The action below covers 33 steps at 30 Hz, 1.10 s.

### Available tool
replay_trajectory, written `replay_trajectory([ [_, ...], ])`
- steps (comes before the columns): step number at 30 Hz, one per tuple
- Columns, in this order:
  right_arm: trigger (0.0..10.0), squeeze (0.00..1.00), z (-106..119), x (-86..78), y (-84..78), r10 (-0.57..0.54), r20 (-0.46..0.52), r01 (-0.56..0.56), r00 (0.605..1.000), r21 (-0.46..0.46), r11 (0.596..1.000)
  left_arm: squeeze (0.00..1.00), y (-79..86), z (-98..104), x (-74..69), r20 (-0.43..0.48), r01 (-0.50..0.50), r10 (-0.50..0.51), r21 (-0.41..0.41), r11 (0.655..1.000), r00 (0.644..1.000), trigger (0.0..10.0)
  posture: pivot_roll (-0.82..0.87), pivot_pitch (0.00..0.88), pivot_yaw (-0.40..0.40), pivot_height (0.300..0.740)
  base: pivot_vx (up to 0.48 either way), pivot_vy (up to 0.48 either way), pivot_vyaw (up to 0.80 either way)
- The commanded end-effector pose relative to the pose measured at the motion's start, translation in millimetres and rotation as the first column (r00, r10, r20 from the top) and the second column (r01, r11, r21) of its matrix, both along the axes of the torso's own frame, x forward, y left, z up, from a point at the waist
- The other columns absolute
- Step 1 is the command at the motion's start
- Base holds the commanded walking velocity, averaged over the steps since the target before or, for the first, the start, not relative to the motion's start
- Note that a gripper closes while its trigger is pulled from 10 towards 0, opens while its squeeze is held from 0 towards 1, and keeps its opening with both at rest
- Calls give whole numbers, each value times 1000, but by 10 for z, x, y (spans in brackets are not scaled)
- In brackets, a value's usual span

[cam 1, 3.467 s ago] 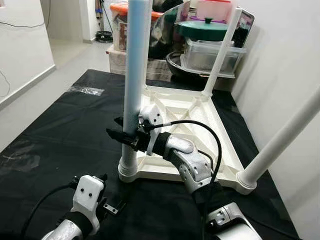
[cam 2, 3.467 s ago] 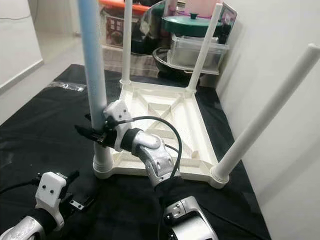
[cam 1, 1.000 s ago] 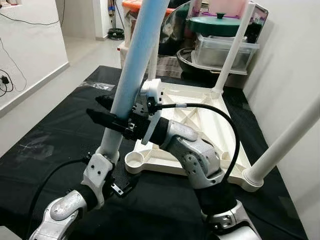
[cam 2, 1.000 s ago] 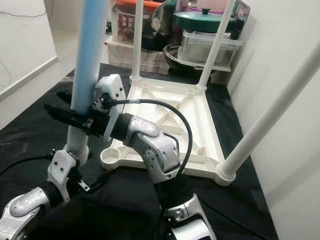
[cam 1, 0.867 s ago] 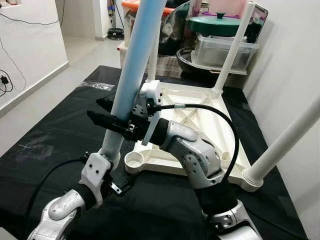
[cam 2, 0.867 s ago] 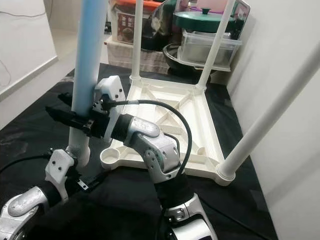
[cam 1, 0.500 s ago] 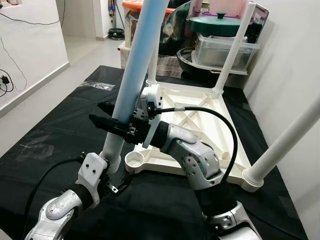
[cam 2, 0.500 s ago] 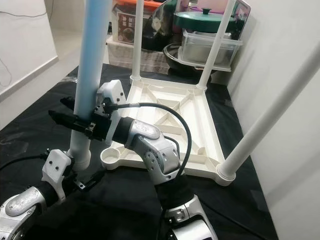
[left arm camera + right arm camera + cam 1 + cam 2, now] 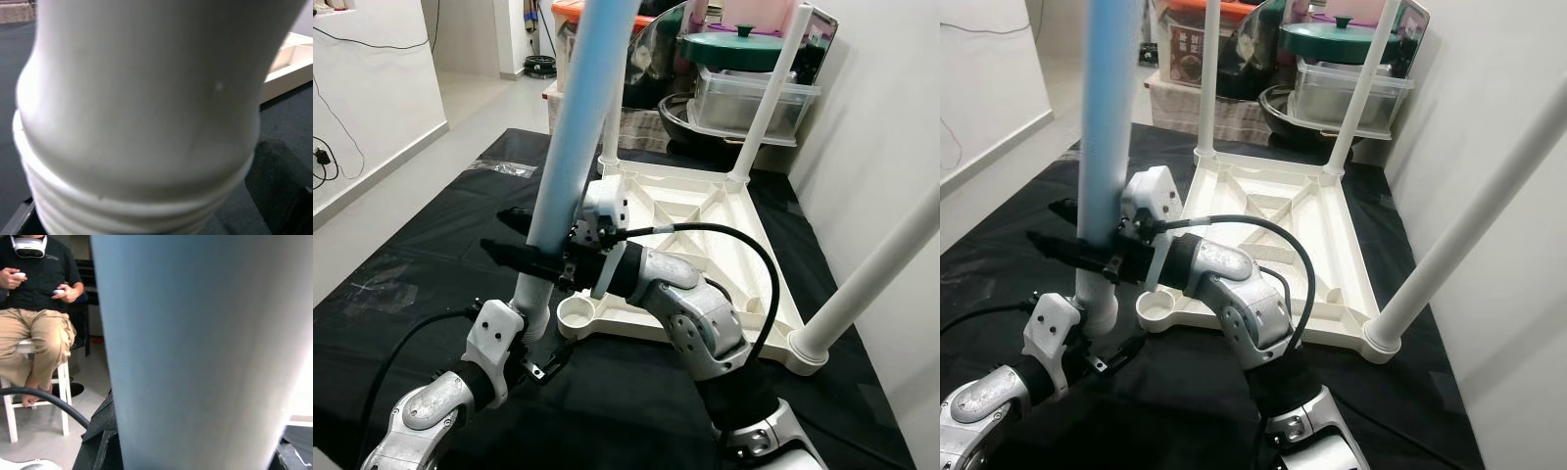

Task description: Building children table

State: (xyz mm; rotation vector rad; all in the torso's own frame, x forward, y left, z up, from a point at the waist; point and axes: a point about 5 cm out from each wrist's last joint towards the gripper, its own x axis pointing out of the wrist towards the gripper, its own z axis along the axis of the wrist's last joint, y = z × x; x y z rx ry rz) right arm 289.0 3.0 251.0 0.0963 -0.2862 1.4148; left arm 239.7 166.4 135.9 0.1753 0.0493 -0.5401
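Right now I have my left gripper [image 9: 536, 364] low at the near left of the black mat [image 9: 401, 264], its fingers on either side of the threaded foot of the loose leg [image 9: 570, 147]; the left wrist view is so close to that ribbed white end [image 9: 137, 161] that I cannot tell whether the fingers are spread or pressing on it. That leg is pale blue over most of its length, white at the bottom, and leans a little to the right as it rises out of the top of the picture. Its foot is held above the mat just beside the near left corner of the upturned white tabletop [image 9: 705, 225], not in the empty round socket [image 9: 576, 313] there. My right gripper [image 9: 524, 257] reaches across from the right and is clamped on the leg's lower shaft, black fingers pinching it from both sides. Further right, three white legs stand in the tabletop's other corners, two at the far edge [image 9: 769, 93] and one at the near right corner [image 9: 871, 264], which leans right. Beyond the mat's far edge are stacked storage tubs and a green lid [image 9: 744, 44]. In the right wrist view a person [image 9: 34, 313] sits on a white stool.
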Motion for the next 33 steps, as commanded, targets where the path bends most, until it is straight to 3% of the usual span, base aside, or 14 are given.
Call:
replay_trajectory([
  [1, 10000, 0, -153, 18, -50, 2, -50, -6, 999, -73, 997, 0, 49, 112, 20, 56, -12, 11, 13, 1000, 998, 10000, 113, 0, -92, 740, 0, 0, 0],
  [12, 10000, 0, -135, -68, -149, 99, -44, -103, 994, -87, 991, 0, 64, 108, 36, 55, -20, 19, 19, 1000, 998, 10000, 105, 0, -89, 740, 0, 0, 0],
  [20, 10000, 0, -121, -109, -116, 122, -59, -126, 991, -72, 989, 0, 32, 92, 50, 52, -14, 13, 16, 1000, 999, 10000, 103, 0, -88, 740, 0, 0, 0],
  [22, 10000, 0, -92, -137, -104, 147, -65, -151, 987, -61, 987, 0, 23, 116, 51, 82, -2, 2, 1, 1000, 997, 0, 101, 0, -88, 740, 0, 0, 0],
  [33, 10000, 0, -69, -181, -85, 175, -73, -179, 982, -54, 982, 0, -42, 138, 10, 127, 64, -65, 10, 998, 990, 0, 97, 0, -90, 740, 0, 0, 0],
])
